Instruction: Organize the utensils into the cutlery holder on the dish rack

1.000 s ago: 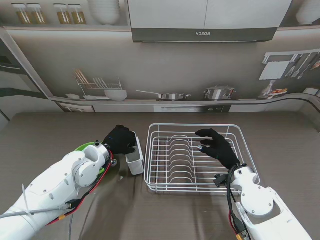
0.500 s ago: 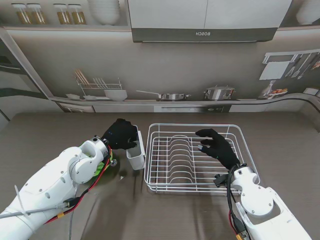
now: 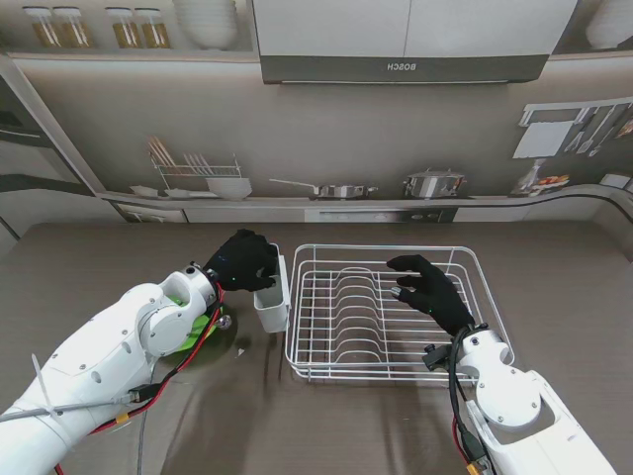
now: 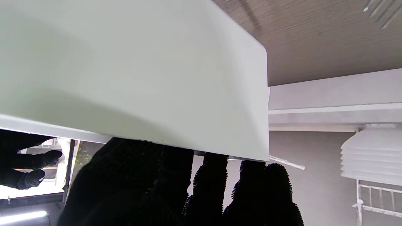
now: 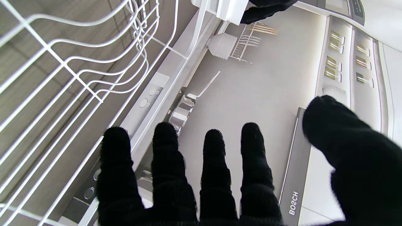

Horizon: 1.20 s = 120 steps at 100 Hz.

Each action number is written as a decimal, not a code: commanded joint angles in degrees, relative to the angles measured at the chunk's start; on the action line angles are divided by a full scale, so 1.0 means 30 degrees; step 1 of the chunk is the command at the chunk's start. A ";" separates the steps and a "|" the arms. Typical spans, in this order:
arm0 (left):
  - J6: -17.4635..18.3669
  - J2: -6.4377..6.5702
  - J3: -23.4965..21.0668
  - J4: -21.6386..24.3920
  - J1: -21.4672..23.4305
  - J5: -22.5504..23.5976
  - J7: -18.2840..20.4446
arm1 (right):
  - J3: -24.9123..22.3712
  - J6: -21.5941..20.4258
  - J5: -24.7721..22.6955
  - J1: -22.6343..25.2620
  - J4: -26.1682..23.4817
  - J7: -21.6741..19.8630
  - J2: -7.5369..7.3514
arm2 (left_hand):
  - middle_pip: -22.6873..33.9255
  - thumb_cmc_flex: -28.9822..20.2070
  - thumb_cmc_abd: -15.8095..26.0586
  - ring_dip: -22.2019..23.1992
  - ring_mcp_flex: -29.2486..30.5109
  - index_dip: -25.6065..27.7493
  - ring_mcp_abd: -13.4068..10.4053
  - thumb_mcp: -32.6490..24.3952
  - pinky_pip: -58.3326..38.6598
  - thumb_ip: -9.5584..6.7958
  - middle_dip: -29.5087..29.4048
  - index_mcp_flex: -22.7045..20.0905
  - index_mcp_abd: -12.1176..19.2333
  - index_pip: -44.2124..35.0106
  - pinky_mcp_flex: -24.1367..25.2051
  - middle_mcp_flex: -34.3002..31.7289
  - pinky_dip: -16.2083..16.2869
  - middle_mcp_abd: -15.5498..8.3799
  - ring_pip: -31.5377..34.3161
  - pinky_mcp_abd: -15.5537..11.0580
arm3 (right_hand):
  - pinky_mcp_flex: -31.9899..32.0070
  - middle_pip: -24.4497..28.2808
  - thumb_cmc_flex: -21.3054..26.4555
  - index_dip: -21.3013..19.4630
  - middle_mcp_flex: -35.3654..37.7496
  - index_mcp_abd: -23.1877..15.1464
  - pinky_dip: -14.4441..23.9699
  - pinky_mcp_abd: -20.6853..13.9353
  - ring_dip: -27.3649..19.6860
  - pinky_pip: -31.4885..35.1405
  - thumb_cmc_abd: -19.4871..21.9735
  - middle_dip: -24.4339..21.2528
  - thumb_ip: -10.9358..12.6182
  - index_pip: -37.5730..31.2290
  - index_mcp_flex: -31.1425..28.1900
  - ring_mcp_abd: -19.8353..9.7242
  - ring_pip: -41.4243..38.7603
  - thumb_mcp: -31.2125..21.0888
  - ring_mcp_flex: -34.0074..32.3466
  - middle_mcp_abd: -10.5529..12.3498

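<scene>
The table [image 3: 89, 267] carries the white wire dish rack [image 3: 475, 277] on my right side, and just beside the rack's left edge sits the white cutlery holder [image 3: 271, 312], its far rim under the left hand [image 3: 240, 259]. Over the last second the holder has slid from a spot slightly apart from the rack to one right against the left wires, and it now stands a little tilted, while the left arm has swung forward with it; I judge this to be the holder being brought up to the rack and hooked or seated there, a preparation before any utensil goes in. The left hand is closed over the holder's top edge, fingers [image 4: 210, 185] curled against the white wall that fills the left wrist view, so it grips the holder and nothing else. The right hand [image 3: 427, 290] hovers over the rack's middle, unchanged from a second ago, fingers [image 5: 165, 157] spread and straight with the thumb held wide, holding nothing and touching no wire that I can see. A green thing [image 3: 196, 329] shows partly behind the left forearm; what it is I cannot tell. A small metal piece [image 3: 225, 321] lies next to it, perhaps a utensil, too small to name. No utensil shows inside the holder.
</scene>
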<state>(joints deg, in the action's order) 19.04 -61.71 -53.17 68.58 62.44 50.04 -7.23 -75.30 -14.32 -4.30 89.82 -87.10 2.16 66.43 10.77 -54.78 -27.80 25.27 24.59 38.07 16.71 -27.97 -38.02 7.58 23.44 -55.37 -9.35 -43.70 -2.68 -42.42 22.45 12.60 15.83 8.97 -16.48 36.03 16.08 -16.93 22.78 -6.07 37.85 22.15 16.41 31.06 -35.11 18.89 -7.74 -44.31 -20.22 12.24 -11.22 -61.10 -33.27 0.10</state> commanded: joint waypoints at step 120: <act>0.0894 0.0045 0.0544 -0.0655 0.0141 0.0277 0.0113 | 0.0181 0.0085 0.0017 0.0115 -0.0120 -0.0280 0.0076 | 0.0048 -0.1100 0.1215 0.0721 0.0961 0.0015 -0.0924 -0.0922 -0.0759 0.0056 0.0210 0.0009 0.0590 -0.0477 0.0445 -0.0378 -0.0581 -0.0251 0.1688 -0.1739 | -0.0085 -0.0152 -0.0396 0.0379 -0.0107 -0.0037 0.0174 -0.0551 0.0066 0.0202 0.0355 -0.0055 0.0601 -0.0029 0.0497 -0.0236 0.0183 0.0219 -0.0368 0.0069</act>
<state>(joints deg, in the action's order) 21.05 -61.56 -51.83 66.65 63.17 50.33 -8.22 -74.93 -14.15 -4.26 89.90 -87.16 2.07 66.42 10.78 -54.77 -27.70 25.27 24.53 37.90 16.62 -27.95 -38.06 7.58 23.44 -55.34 -9.45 -43.71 -2.60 -42.42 21.48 12.56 15.83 8.92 -16.48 36.04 16.08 -16.93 22.78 -5.85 37.85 22.14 16.41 31.06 -34.78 18.89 -7.74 -44.31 -20.22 12.25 -11.22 -61.10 -33.27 0.07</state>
